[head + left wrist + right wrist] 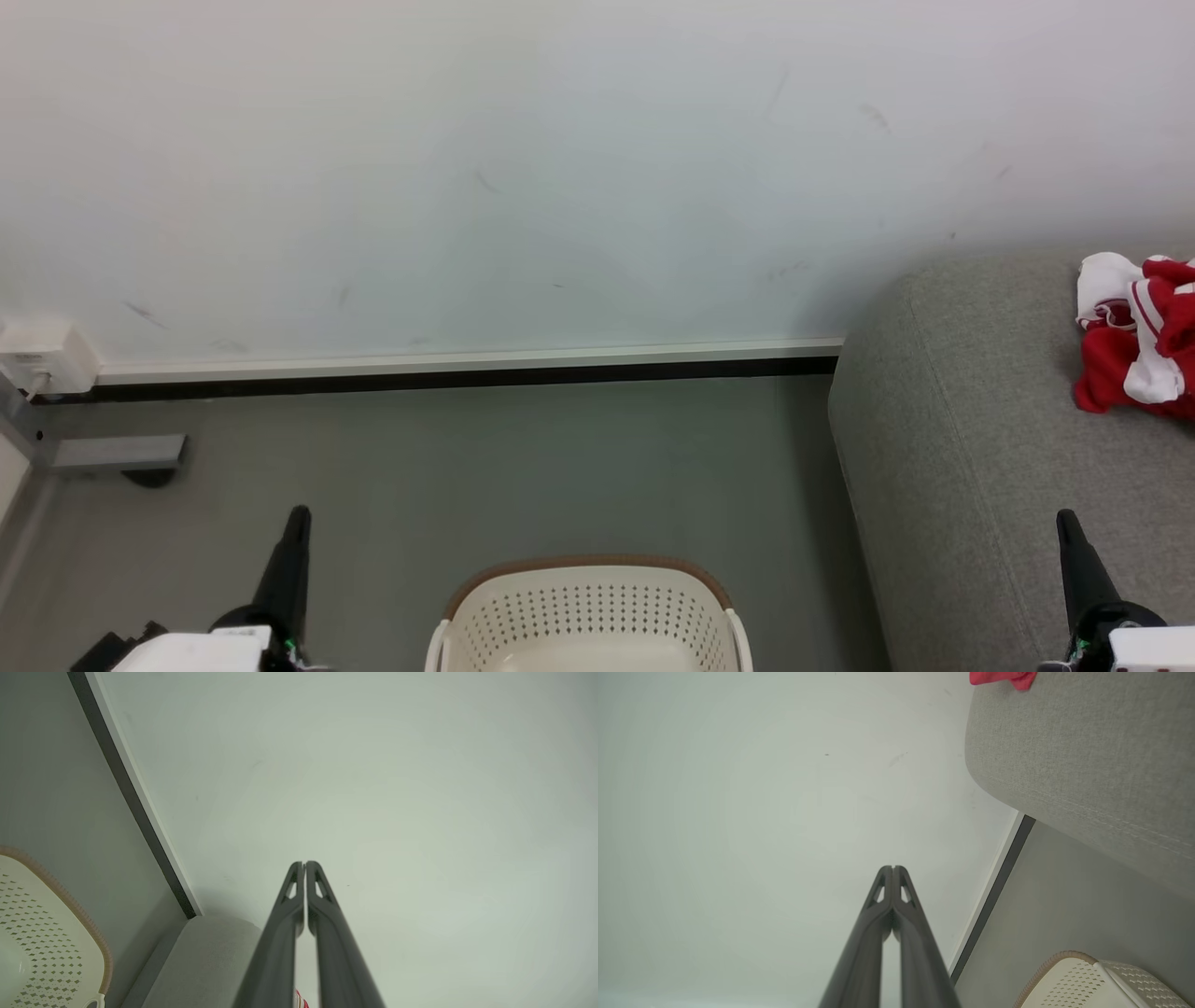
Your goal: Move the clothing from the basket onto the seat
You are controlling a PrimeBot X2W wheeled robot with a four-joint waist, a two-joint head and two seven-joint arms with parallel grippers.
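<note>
Red clothing with white trim [1134, 336] lies crumpled on the light-grey seat [971, 439] at the right; a corner of the clothing [1004, 677] peeks in at the top of the right wrist view. The cream perforated basket [588, 611] with its brown rim stands on the floor at the bottom centre, and the part of its inside that I see holds nothing. My left gripper [299, 515] is shut and points up at the basket's left. My right gripper [1064, 518] is shut over the seat's front. Both wrist views show fingertips pressed together, left gripper [304, 864], right gripper [893, 868].
A pale wall [560, 168] with a black-and-white skirting [467, 369] runs behind. The grey floor [513, 476] spreads between wall and basket. A white socket box [42, 359] and a grey bracket [117, 453] sit at the far left.
</note>
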